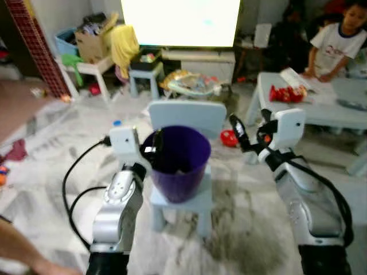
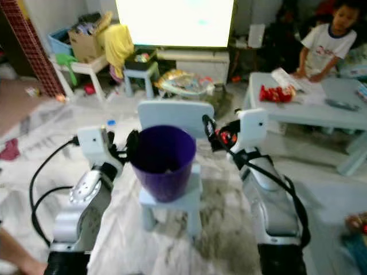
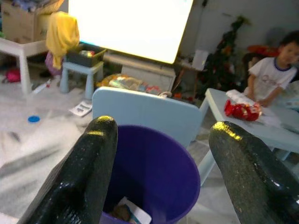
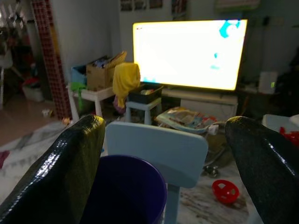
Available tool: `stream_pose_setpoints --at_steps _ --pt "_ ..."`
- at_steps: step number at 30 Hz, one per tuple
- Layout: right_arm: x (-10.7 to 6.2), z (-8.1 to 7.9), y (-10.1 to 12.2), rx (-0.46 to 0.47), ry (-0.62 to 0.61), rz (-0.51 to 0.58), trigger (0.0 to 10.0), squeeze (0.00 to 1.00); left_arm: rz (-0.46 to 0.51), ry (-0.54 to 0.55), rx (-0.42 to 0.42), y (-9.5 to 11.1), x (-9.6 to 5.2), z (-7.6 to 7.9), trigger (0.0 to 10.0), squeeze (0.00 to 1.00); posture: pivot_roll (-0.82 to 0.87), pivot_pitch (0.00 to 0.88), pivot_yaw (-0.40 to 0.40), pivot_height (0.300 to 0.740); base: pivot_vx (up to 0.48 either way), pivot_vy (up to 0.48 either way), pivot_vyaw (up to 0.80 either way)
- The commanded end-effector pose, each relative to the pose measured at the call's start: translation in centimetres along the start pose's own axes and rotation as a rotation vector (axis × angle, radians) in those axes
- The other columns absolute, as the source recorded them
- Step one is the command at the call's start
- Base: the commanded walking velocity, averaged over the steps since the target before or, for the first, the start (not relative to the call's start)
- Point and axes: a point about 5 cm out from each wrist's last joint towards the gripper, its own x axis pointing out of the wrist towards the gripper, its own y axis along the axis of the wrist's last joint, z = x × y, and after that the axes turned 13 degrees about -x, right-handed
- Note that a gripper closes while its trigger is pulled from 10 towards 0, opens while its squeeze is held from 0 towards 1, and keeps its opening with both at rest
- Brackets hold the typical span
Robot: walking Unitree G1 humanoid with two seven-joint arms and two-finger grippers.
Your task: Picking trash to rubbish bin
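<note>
While both arms were raised at centre frame, the purple bin (image 1: 179, 162) stood on a pale blue chair (image 1: 186, 117), between the two grippers. At the bin's bottom lay a bit of trash (image 3: 133, 213), a white scrap with something brown beside it. The left gripper (image 3: 159, 172) hung at the bin's left side, fingers spread and empty. The right gripper (image 4: 163, 154) sat just right of the bin, also spread and holding nothing. At upper left, a cardboard box (image 1: 92, 40) of clutter rested on a white table (image 1: 94, 67). A person (image 1: 338, 43) stood at upper right behind a grey table (image 1: 321, 106) bearing a red packet (image 1: 287, 93). A red bowl (image 4: 225, 191) lay on the floor.
</note>
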Motion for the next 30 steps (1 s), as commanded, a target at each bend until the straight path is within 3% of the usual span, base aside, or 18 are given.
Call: stream_pose_setpoints --at_steps 1,30 --pt "0.12 0.35 0.52 -0.010 -0.008 0.016 10.0 1.00 0.003 -0.013 -0.003 0.12 0.07 0.26 10.0 0.00 -0.03 0.000 -0.006 0.740 -0.319 0.000 0.00" --pt "0.09 1.01 0.64 -0.022 -0.019 0.010 10.0 1.00 -0.005 -0.019 -0.021 -0.28 0.20 0.61 10.0 0.00 -0.05 0.000 -0.013 0.740 -0.308 0.000 0.00"
